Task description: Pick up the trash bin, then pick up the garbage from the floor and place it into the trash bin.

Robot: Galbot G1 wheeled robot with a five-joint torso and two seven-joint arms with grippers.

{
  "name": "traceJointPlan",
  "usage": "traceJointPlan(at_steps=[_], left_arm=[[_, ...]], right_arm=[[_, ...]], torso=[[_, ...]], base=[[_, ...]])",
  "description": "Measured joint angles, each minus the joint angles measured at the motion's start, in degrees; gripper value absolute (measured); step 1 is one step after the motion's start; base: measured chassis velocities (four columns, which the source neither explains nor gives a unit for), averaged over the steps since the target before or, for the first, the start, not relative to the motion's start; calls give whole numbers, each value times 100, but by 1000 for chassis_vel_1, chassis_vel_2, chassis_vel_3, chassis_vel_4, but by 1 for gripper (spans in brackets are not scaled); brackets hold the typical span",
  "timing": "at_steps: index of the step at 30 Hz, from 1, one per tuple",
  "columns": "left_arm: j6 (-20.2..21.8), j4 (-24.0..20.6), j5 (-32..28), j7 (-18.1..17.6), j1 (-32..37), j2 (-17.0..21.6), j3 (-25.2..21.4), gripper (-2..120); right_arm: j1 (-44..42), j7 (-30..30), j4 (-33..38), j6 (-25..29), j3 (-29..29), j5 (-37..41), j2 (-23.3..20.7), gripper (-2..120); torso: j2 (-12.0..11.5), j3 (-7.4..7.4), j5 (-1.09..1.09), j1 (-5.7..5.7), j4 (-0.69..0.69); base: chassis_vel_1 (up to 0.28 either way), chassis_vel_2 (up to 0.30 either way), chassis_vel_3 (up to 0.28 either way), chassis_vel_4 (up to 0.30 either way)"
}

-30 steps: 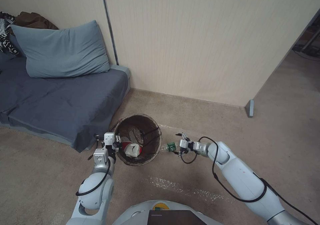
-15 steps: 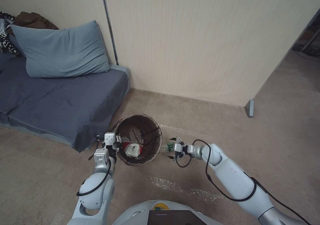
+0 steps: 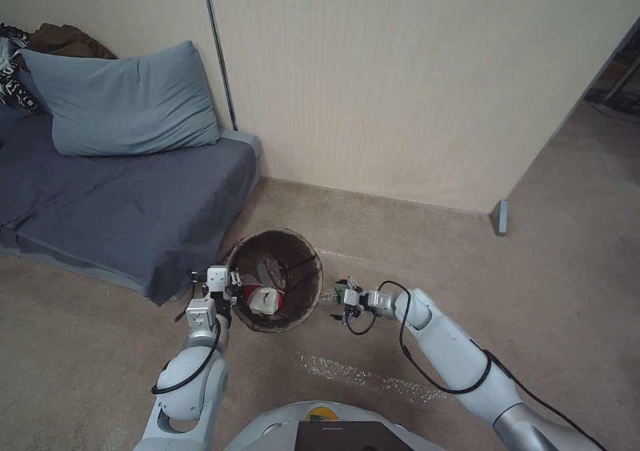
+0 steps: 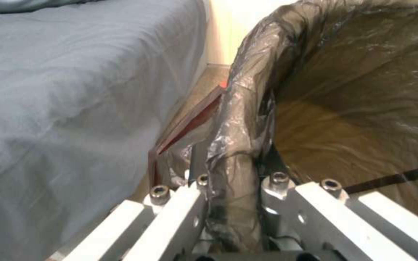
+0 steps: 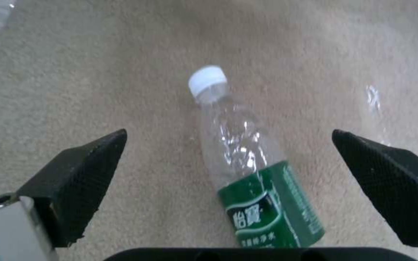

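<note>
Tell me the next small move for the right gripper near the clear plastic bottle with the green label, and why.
Probably close the right gripper on the clear plastic bottle with the green label: its open fingers straddle the bottle lying on the beige carpet. The left gripper is clamped on the rim of the brown-bag-lined trash bin.

round trash bin (image 3: 303,247) upright on the carpet, dark bag folded over the rim, red-and-white cup (image 3: 265,299) inside. clear bottle (image 5: 248,159), white cap, green label, lying flat on the carpet just beside the bin.
</note>
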Motion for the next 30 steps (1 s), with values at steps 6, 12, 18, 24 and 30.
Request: traceJointPlan(at_steps=[6, 12, 18, 24, 30], left_arm=[[0, 1, 0, -2, 12, 1, -7, 3], [-4, 17, 15, -7, 24, -15, -8, 3], [-7, 23, 44, -11, 49, -22, -19, 3], [-7, 36, 64, -17, 69, -30, -19, 3], [-8, 33, 78, -22, 90, -27, -15, 3]], right_arm=[[52, 24, -272, 70, 72, -9, 87, 100], [142, 40, -618, 152, 146, -7, 188, 100], [328, 80, -1239, 276, 336, -25, 375, 100], [537, 72, -1609, 384, 413, -7, 439, 100], [626, 31, -1868, 487, 438, 57, 519, 78]], torso=[[0, 0, 0, 0, 0], [0, 0, 0, 0, -1], [0, 0, 0, 0, 0], [0, 0, 0, 0, -1], [0, 0, -1, 0, -1]], base=[[0, 0, 0, 0], [0, 0, 0, 0], [0, 0, 0, 0], [0, 0, 0, 0], [0, 0, 0, 0]])
